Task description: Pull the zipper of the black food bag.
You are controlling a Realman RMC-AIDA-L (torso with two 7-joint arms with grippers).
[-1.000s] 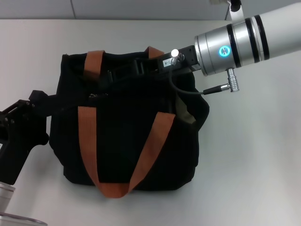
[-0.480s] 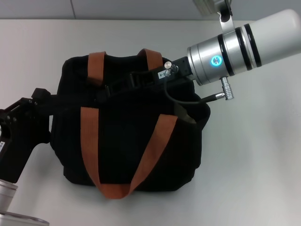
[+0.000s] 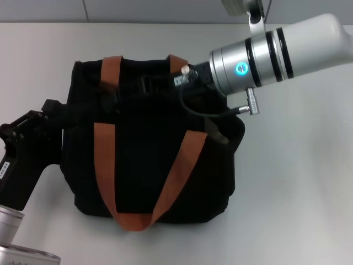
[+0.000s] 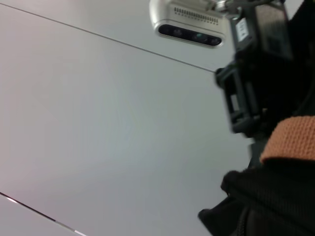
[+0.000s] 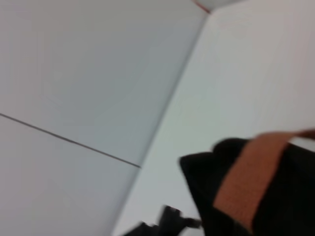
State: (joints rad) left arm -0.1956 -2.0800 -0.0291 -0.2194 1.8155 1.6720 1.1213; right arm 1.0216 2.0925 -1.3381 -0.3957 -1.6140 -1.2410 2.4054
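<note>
black food bag [image 3: 143, 165] | lying flat, orange-brown handles | zipper hidden

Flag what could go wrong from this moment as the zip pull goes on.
1. The right end effector works at the top of the black food bag, where the zipper is hidden; its hold could slip unseen.
2. The left end effector grips only the bag's soft corner, so the fabric may bunch or drag.
3. The right arm's cable hangs over the bag's open mouth and might snag there.

The black food bag [image 3: 149, 160] lies mid-table [image 3: 292, 182], left gripper [image 3: 58, 110] at its left edge, right gripper [image 3: 140, 88] over its far top (fingers hidden).
</note>
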